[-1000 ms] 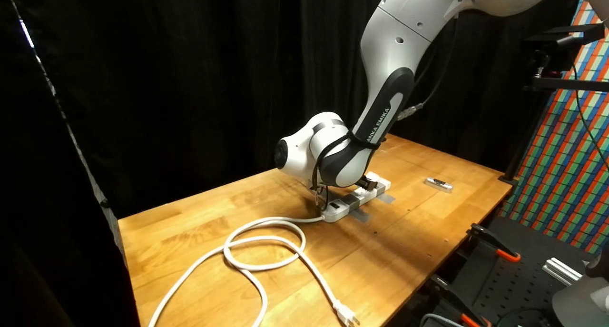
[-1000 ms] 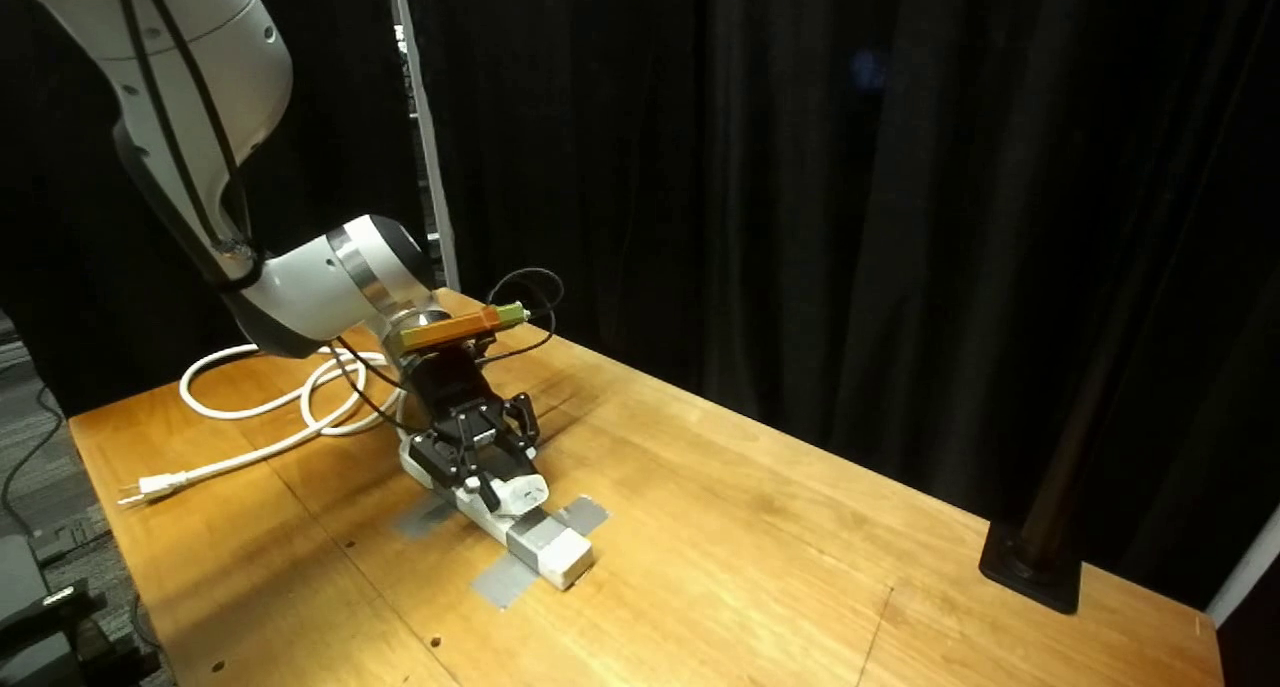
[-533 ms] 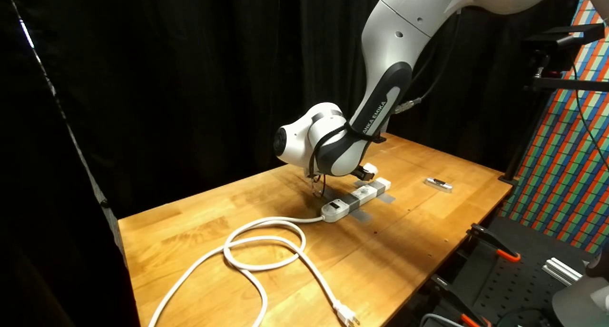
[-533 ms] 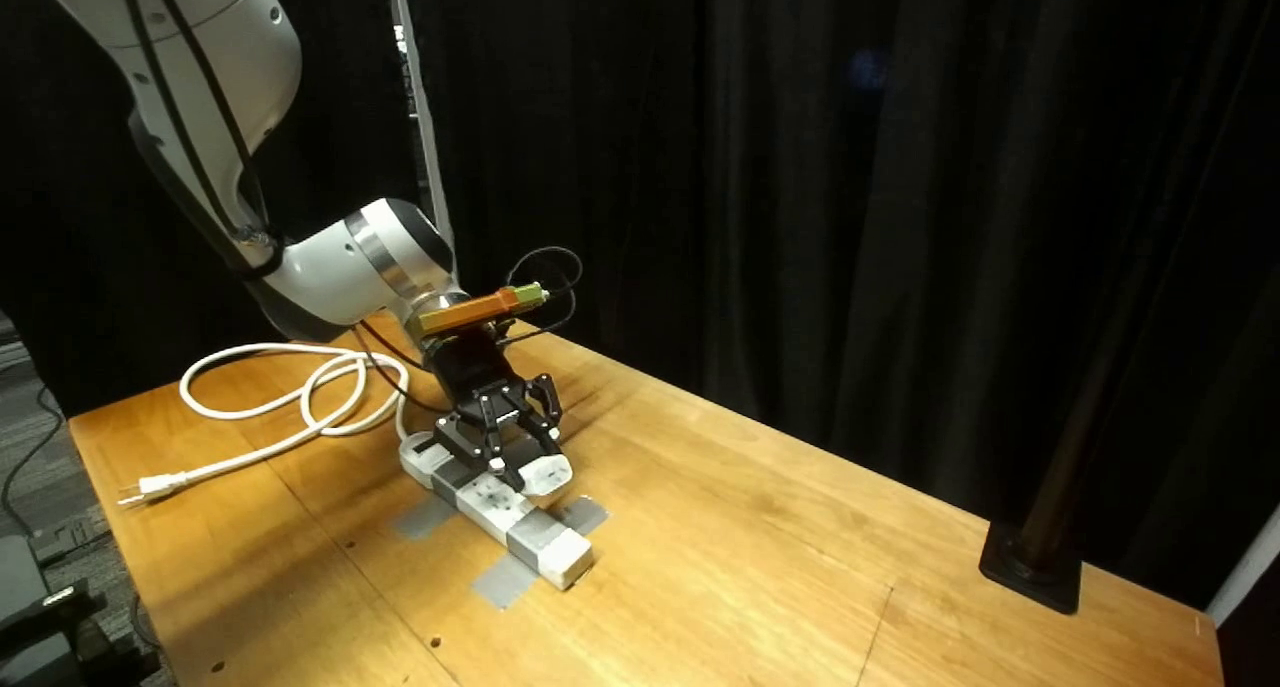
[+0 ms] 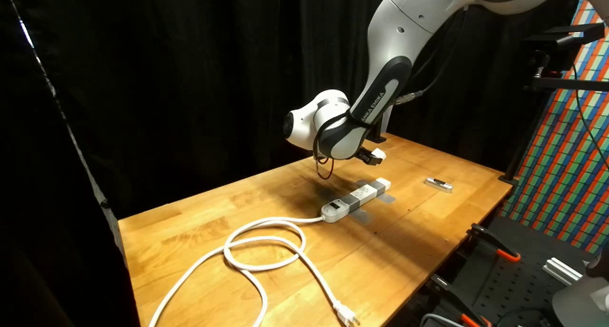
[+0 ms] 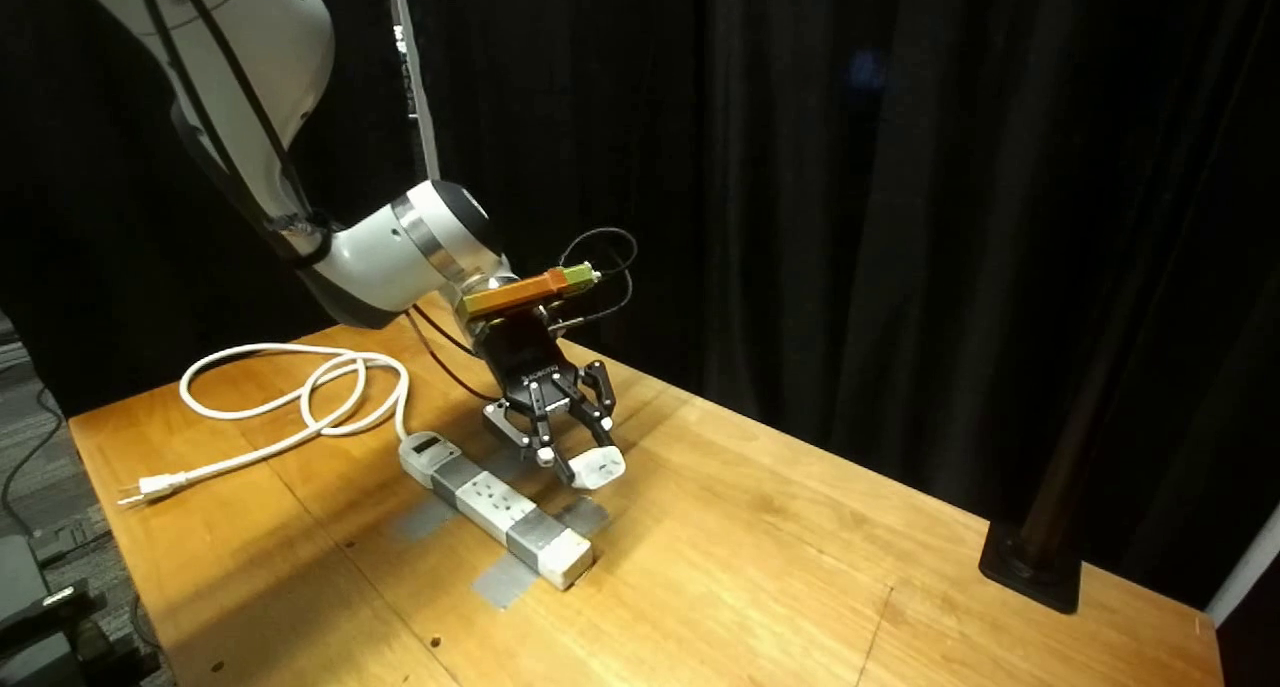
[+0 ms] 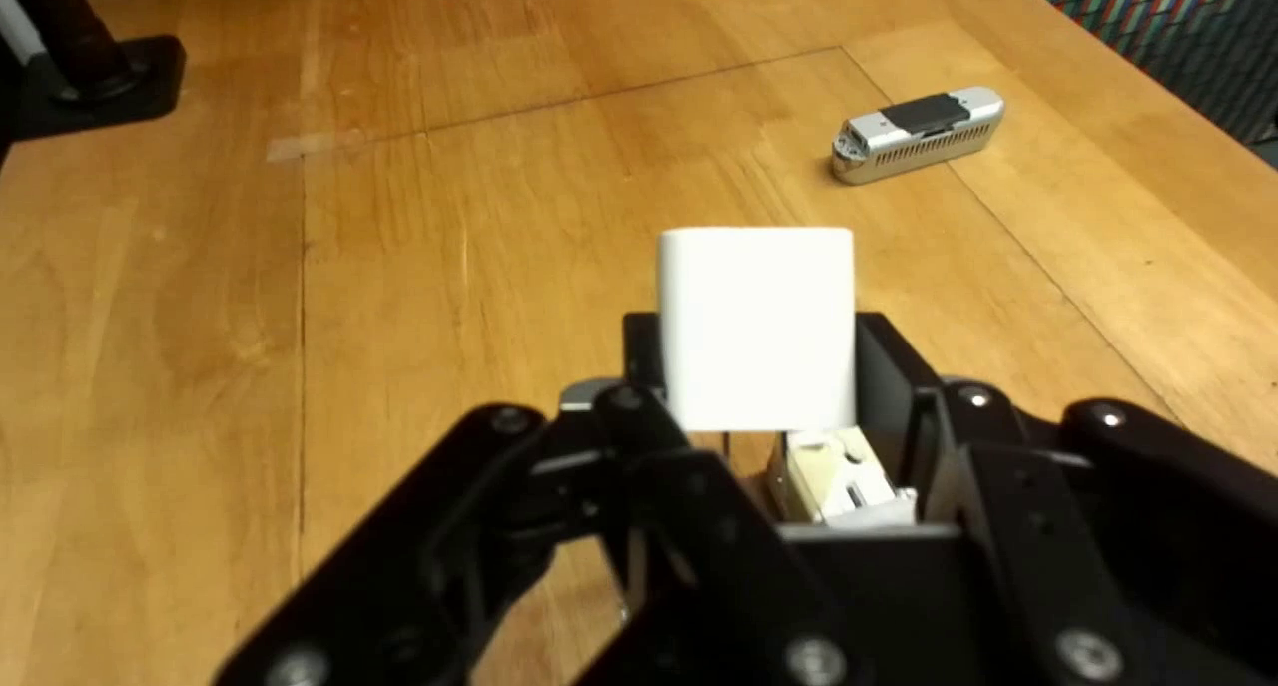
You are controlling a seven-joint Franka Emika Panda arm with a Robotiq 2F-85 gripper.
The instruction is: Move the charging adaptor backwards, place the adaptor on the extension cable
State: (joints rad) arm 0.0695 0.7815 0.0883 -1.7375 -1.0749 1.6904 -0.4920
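Though thin dark lines cross it, the broad honey-brown wooden table (image 6: 800,587) looks smooth and varnished. On it lies the white oblong plastic power strip (image 6: 496,505), its thick cord (image 5: 259,268) coiled in loose loops. Black and angular, the two-fingered gripper (image 7: 761,361) is all hard jointed links, and matte grey tape (image 6: 535,534) bands the strip to the wood. Smallest is the blocky whitish charging adaptor (image 6: 599,468), clamped in the gripper above the table, apart from the strip. I judge it light, rigid and slightly slippery, tough rather than fragile; its flat opposite sides are the place to grip, since a crooked hold could let it twist
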